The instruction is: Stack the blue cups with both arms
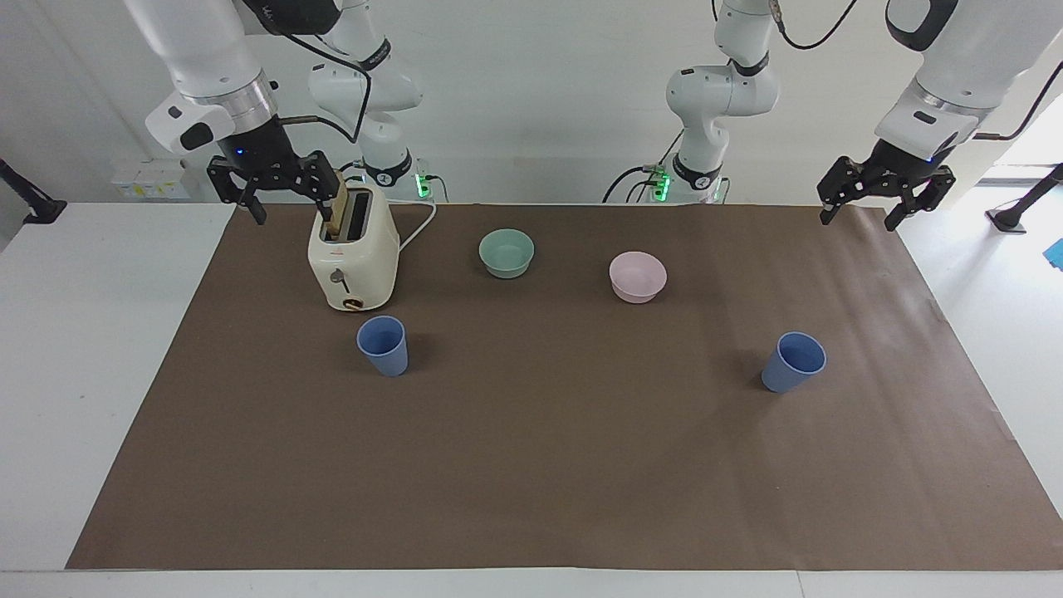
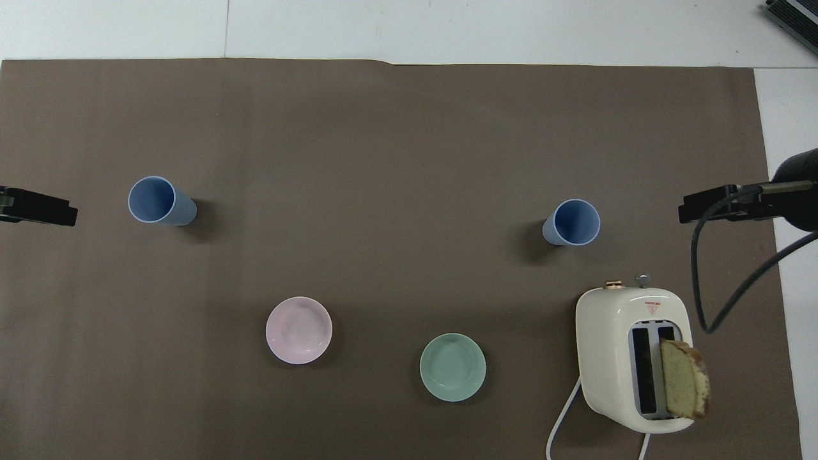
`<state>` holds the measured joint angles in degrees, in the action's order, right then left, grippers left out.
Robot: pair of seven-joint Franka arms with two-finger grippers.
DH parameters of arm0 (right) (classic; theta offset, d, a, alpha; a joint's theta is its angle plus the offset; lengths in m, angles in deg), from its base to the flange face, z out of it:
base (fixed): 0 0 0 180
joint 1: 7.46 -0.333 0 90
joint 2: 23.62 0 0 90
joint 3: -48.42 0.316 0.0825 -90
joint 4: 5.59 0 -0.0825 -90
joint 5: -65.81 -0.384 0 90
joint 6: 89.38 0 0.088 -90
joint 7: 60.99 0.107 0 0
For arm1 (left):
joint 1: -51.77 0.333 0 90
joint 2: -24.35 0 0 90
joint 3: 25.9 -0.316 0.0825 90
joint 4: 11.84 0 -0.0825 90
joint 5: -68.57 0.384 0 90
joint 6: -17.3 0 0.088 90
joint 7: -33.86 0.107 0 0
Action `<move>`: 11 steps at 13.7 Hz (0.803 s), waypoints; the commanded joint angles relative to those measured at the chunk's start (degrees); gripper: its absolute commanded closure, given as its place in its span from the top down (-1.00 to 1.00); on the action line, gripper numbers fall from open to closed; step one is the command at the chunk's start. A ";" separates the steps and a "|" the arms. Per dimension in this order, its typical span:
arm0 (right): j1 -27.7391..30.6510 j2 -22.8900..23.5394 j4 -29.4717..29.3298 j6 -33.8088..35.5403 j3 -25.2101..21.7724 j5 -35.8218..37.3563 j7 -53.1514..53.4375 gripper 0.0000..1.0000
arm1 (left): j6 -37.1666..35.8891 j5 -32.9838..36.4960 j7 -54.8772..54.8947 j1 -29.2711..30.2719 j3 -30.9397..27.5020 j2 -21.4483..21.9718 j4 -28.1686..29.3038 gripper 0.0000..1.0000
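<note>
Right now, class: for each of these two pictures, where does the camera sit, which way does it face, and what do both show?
Facing view: high across the table, looking at the robots; both arms show, left gripper and right gripper raised.
Overhead view: high above the robots' end, looking steeply down; only gripper tips show at the edges.
Shared: both blue cups, toaster, green bowl, pink bowl.

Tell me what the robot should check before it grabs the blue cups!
1. Both blue cups upright: one by the toaster at, the other at. Ok.
2. Cups look empty. Ok.
3. Left gripper open, raised at its end of the table. Ok.
4. Right gripper open, up beside the toaster. Ok.
5. Green bowl and pink bowl apart from the cups. Ok.
</note>
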<state>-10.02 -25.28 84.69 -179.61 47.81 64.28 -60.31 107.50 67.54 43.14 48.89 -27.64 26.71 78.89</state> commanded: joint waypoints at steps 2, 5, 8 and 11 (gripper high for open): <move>0.45 0.08 -0.02 0.31 0.26 -0.41 0.46 1.00 | -0.81 -0.37 -0.31 -0.54 -0.55 0.45 -0.38 1.00; 0.45 0.08 -0.02 0.31 0.26 -0.41 0.46 1.00 | -0.90 -0.37 -0.05 -0.72 -0.55 0.45 -0.47 1.00; 0.45 -0.01 -0.02 0.31 0.26 -0.41 0.46 1.00 | -1.17 -0.28 -0.05 -0.20 -0.73 0.45 -0.47 1.00; 0.45 -0.01 -0.02 0.31 0.26 -0.41 0.46 1.00 | -1.17 -0.28 -0.05 -0.19 -0.82 0.45 -0.47 1.00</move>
<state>-10.02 -25.28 84.69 -179.61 47.81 64.28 -60.31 107.49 67.54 43.14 48.99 -28.07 26.72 78.89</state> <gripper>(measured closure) 0.000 0.000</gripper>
